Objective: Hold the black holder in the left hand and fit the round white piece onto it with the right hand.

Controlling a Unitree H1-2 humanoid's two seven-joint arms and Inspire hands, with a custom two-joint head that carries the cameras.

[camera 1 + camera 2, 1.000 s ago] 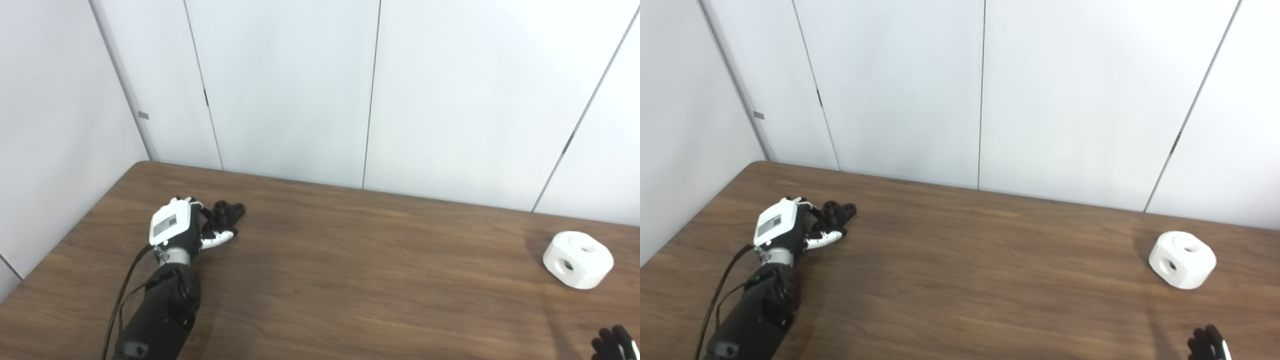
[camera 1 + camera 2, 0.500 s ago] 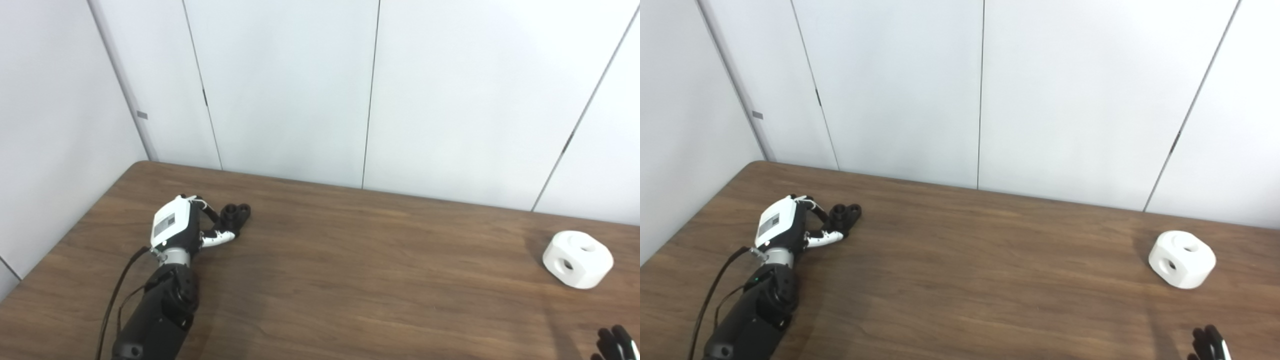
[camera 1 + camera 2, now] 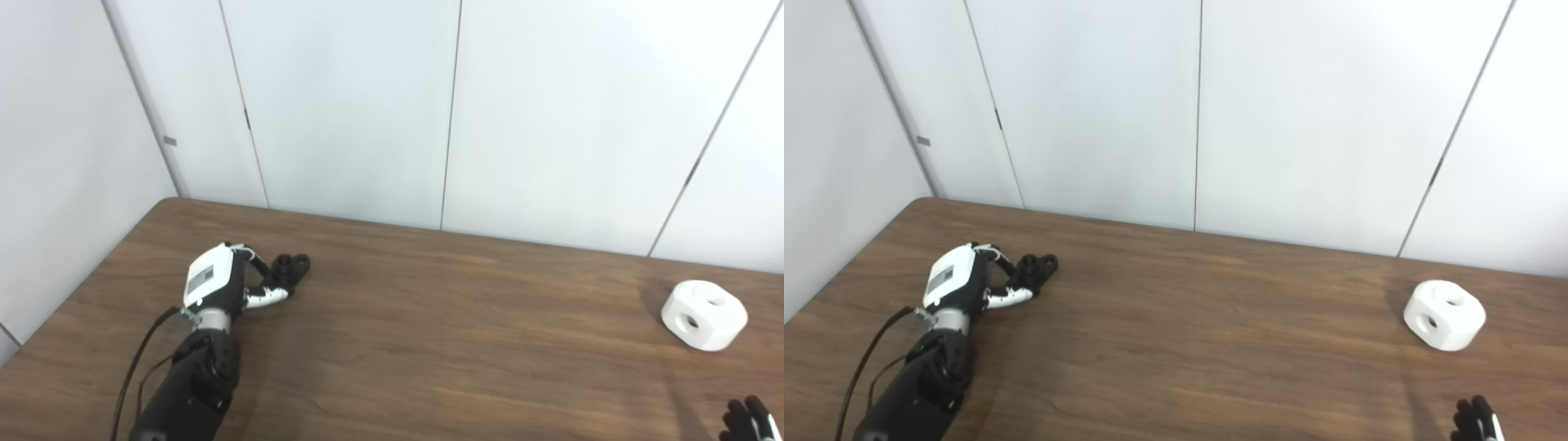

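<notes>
The task is barely begun. The black holder (image 3: 290, 267) lies on the wooden table (image 3: 429, 318), far to the left of the round white piece (image 3: 704, 315). The left hand (image 3: 229, 285) is right against the holder with its fingers reaching around it, but whether they have actually closed on it cannot be told. The white piece sits untouched, apart from both hands. Only the fingertips of the right hand (image 3: 748, 420) show, below the white piece, but the hand is open. Lifting, fetching and fitting all remain.
</notes>
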